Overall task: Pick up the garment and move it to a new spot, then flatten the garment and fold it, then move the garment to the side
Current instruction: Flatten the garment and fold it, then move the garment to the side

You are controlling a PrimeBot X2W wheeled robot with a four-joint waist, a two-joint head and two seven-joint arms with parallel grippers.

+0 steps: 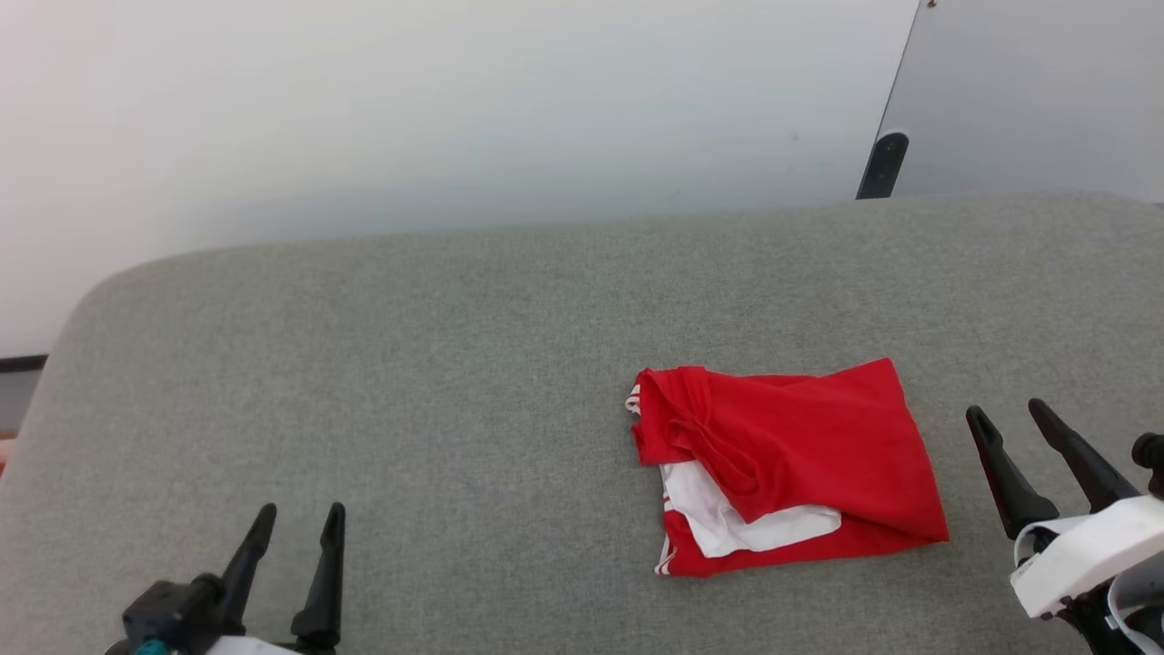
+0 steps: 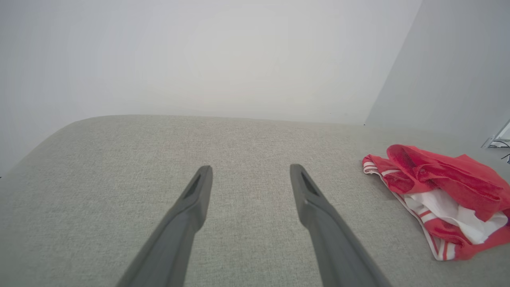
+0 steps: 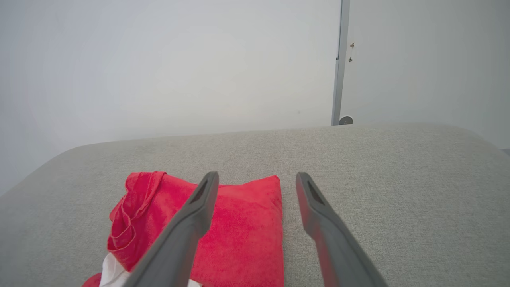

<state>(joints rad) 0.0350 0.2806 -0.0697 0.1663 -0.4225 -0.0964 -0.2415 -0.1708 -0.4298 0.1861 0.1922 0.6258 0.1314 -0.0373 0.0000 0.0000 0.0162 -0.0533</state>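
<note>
One broad grey woven-fabric padded surface (image 1: pixel 409 382) spans the scene. On its right half lies the red jersey garment (image 1: pixel 818 446), folded, with white sleeves and striped trim. The right gripper (image 1: pixel 1006 408) hangs near its right edge and the left gripper (image 1: pixel 302 509) well apart, both with jaws spread wide and empty.

Head camera looks down; wrist cameras skim the grey surface (image 2: pixel 119 159) low (all share the garment (image 1: pixel 800 446)).

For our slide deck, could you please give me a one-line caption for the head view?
Roughly folded garment on a grey cushion, near the open right fingers, far from the open left fingers.
</note>
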